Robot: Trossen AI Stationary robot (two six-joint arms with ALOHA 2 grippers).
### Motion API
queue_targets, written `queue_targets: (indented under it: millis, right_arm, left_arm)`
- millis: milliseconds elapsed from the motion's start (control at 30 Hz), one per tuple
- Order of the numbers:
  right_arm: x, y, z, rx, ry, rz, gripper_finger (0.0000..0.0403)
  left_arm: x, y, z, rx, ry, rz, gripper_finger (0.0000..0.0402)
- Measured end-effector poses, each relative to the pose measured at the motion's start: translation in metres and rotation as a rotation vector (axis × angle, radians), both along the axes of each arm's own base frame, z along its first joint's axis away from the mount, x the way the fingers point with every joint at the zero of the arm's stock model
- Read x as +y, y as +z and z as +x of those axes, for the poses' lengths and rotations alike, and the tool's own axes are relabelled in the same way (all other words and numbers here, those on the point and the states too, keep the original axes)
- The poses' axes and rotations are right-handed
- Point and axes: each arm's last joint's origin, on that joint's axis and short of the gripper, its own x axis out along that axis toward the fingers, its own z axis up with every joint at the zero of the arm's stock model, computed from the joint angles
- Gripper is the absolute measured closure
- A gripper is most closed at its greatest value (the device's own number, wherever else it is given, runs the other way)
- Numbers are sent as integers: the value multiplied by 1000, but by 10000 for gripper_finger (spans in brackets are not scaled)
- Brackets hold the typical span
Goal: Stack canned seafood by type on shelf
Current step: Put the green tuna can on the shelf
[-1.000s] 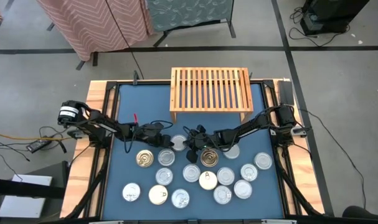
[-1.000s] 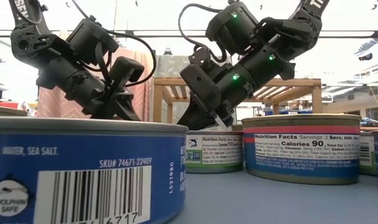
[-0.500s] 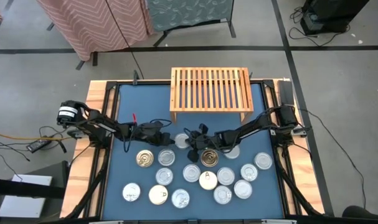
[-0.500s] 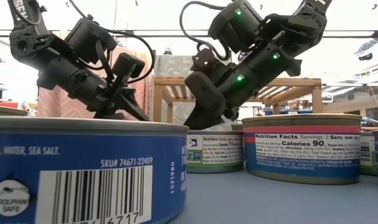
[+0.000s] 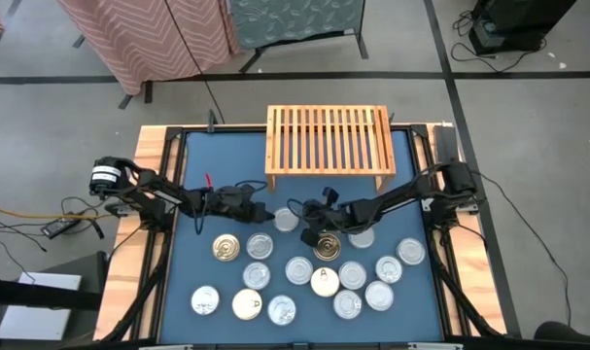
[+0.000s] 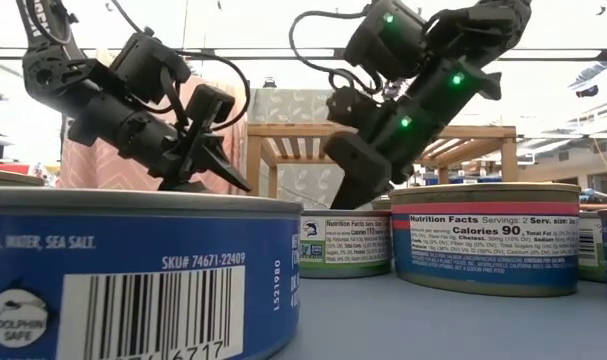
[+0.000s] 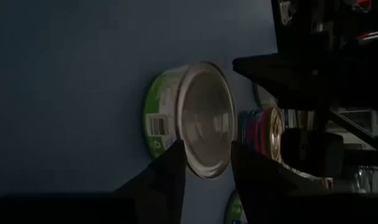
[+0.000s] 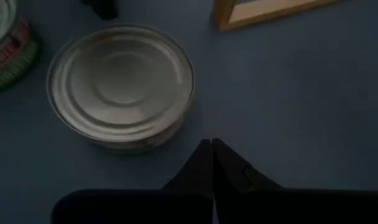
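Left gripper [image 7: 204,163], fingers parted, faces a silver-topped can [image 7: 190,118]; right gripper [image 8: 212,152] clenched, empty; rigid, slick tin, best pinched across its rim.

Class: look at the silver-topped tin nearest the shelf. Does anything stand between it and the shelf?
Nothing visible does. In the high view only bare blue mat separates the silver-topped tin from the shelf. The left claw and right claw flank it, neither holding it.

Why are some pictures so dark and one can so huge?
Both wrist views are dim and shadowy, the silver can barely lit; the low view is backlit by bright windows, arms in silhouette; its nearest blue can looms large, just by closeness; the high view is evenly lit.
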Motion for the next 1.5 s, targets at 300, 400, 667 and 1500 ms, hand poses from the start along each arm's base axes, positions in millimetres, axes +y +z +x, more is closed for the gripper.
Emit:
queue_targets:
  millis: [300,400,667,1500]
  right_arm:
    - [0,-1,13,-78,136,53,403]
    - [-1,-4,16,-90,141,55,403]
    - [-7,2,21,-145,191,27,403]
    - [1,5,20,-154,197,21,403]
  left_arm:
    - [0,0,0,4,-1,2,269]
    - [0,0,0,4,-1,3,269]
    - [7,5,1,-54,-76,-29,269]
    - [31,60,-37,-136,-103,37,301]
